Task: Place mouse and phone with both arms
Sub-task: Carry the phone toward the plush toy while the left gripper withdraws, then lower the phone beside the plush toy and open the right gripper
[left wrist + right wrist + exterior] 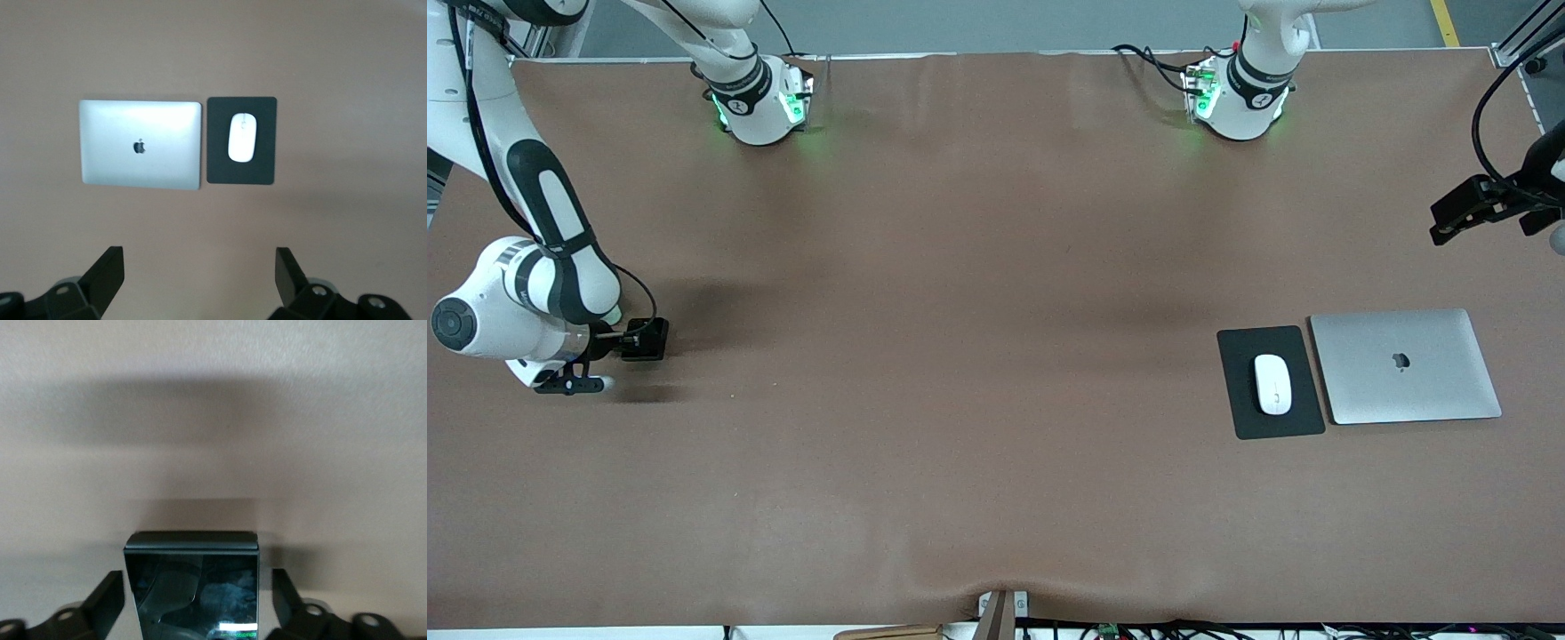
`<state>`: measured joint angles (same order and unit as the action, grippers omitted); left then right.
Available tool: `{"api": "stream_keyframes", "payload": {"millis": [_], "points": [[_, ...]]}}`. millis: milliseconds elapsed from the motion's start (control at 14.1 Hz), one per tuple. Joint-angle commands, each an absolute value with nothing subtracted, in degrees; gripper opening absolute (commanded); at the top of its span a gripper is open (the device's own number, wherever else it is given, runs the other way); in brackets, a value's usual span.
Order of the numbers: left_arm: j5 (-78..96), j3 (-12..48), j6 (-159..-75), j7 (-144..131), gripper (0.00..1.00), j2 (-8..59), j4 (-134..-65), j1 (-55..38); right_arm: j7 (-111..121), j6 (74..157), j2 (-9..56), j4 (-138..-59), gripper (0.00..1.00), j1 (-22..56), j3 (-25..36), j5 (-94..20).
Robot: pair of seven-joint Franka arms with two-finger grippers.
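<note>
The mouse already sits on the black pad, just beside the laptop. The left hand waits up high over that end, fingers apart. The right hand is low at its end of the surface, fingers spread on each side of the phone, not squeezing it. I think the phone is being let go; next that hand should lift straight up
</note>
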<state>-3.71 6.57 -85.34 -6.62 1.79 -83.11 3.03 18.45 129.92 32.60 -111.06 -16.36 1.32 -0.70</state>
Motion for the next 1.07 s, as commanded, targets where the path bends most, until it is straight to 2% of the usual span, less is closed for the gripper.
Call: {"api": "stream_keyframes", "payload": {"millis": [0, 213, 497, 639, 994], "points": [[-1.85, 6.77, -84.64, -6.85, 1.0, 0.7, -83.67, 3.69, 18.1, 126.57, 32.08, -108.38, 1.0, -17.32, 0.09, 0.7], [-1.85, 7.03, -84.64, -7.03, 1.0, 0.7, -83.67, 3.6, 18.11, 124.37, 31.91, -103.81, 1.0, -15.04, 0.09, 0.7], [-1.76, 7.12, -84.29, -6.94, 1.0, 0.7, -83.58, 3.43, 17.76, 124.54, 30.51, -101.87, 1.0, -10.73, 0.0, 0.62], [-1.67, 7.21, -84.2, -6.77, 1.0, 0.62, -83.32, 3.34, 14.61, 124.1, 28.22, -101.95, 1.0, -8.62, 0.0, 0.62], [-1.58, 7.65, -82.18, -6.42, 1.0, -0.44, -83.32, 3.34, 6.88, 117.09, 22.07, -101.87, 1.0, -5.46, -0.09, 0.61]]}}
